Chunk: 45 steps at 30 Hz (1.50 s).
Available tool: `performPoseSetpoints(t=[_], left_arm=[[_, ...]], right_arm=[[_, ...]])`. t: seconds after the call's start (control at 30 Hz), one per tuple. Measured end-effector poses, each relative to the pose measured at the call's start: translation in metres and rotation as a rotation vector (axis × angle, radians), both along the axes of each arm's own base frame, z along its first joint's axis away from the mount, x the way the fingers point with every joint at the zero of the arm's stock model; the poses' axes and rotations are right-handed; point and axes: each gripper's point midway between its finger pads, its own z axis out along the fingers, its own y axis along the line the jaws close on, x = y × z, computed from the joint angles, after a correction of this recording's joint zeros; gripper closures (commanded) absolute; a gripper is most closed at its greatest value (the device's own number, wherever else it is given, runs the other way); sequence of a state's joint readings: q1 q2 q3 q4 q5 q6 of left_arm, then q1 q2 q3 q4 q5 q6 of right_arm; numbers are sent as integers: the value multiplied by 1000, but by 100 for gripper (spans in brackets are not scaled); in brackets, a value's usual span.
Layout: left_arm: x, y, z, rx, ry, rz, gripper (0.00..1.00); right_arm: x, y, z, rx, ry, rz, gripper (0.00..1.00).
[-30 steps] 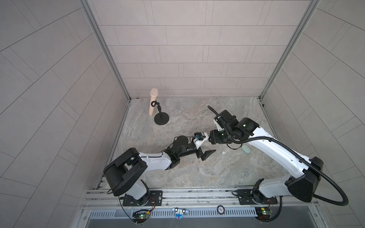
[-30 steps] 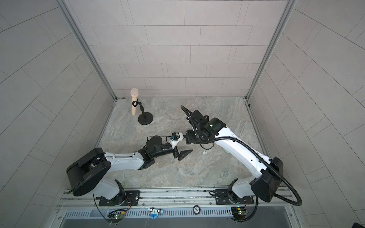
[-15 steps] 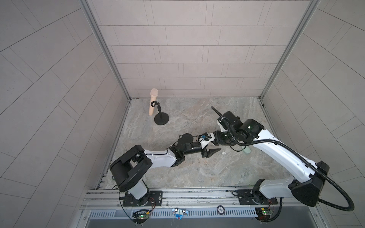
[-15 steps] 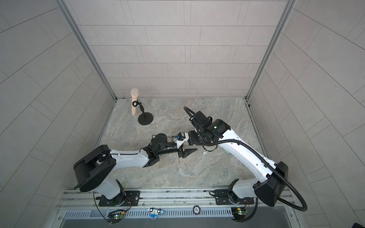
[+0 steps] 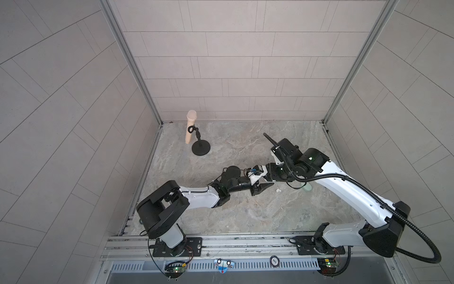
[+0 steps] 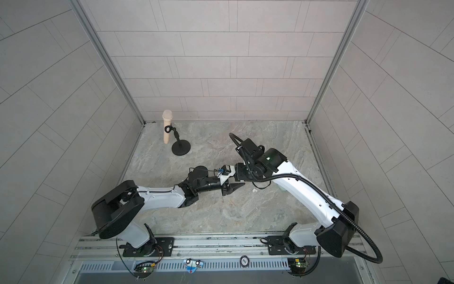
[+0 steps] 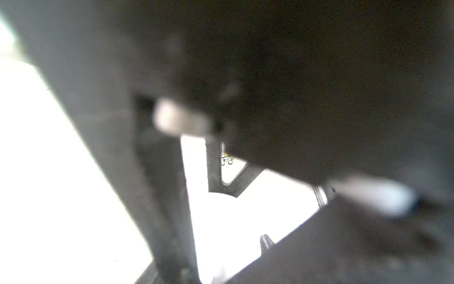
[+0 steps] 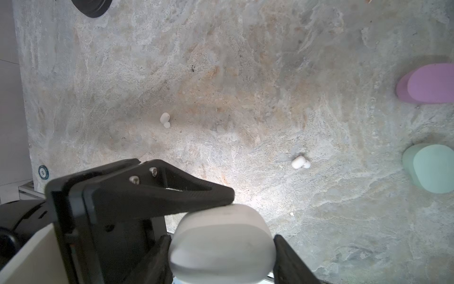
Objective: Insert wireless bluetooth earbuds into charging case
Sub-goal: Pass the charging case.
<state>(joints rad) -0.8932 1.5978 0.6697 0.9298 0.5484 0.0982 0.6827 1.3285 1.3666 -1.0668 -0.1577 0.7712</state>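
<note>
Lid-opening step, as judged. R pincer [image 8: 222,242] is clamped on the white case [image 8: 221,221]. L pincer [image 8: 227,198] rests its tip on the case top; whether its fingers are apart or together can't be told. Two white earbuds [image 8: 300,162] lie loose on the surface [image 8: 221,73], both apart from the case. Best: R grips base only, L catches lid seam & levers gently, no twisting. Vs 1 s ago: L pincer has moved nearer the case.

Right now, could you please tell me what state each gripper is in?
Left gripper: a finger is at the top of the white case; open or shut cannot be told.
Right gripper: fingers closed on the white case.
</note>
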Motion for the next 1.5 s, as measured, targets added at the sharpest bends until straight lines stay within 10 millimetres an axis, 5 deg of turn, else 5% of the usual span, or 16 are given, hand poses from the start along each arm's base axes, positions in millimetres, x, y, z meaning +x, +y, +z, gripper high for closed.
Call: performPoseSetpoints(t=[0.8, 1.3, 1.5], left_arm=[[0, 0, -1, 3, 8, -1, 70], [-2, -1, 8, -20, 8, -15, 74], [-6, 2, -1, -1, 37, -16, 75]], right_arm=[[-2, 0, 0, 6, 10, -10, 41], [-2, -6, 9, 16, -21, -30, 20], [-2, -8, 27, 56, -89, -32, 16]])
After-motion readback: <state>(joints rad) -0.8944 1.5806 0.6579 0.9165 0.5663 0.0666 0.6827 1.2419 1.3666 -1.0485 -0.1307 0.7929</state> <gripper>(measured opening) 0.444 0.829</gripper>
